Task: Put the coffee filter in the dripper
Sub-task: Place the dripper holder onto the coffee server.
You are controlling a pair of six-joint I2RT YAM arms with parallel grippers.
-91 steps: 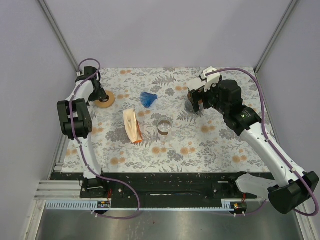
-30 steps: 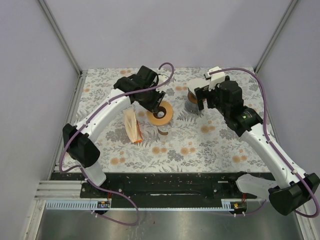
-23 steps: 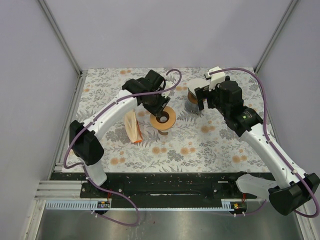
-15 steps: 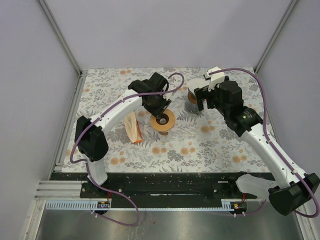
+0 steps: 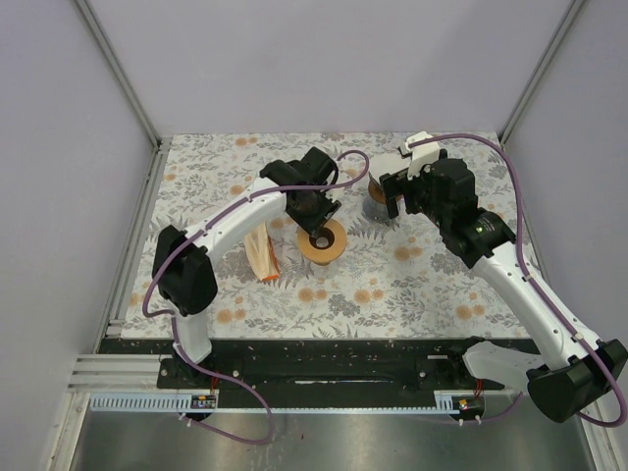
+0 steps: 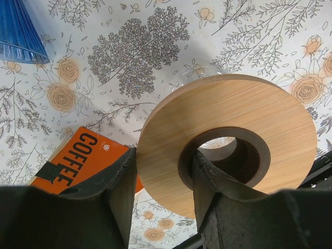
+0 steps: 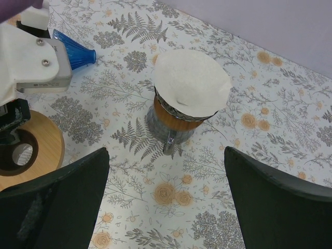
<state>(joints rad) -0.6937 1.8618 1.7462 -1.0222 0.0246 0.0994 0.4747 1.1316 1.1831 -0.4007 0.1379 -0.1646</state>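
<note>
The white coffee filter (image 7: 191, 83) sits opened out in the dripper (image 7: 175, 120). The dripper stands upright on the far half of the floral tabletop (image 5: 412, 285), right of centre. The right tool (image 7: 166, 154) hovers near it with its jaws spread wide, gripping nothing. The left tool (image 6: 165, 158) clamps the rim of a wooden ring (image 6: 244, 111), one finger outside and one through the hole. An orange coffee packet (image 6: 78, 158) lies just beside the ring, and a blue ribbed cone (image 6: 18, 31) lies farther off.
</note>
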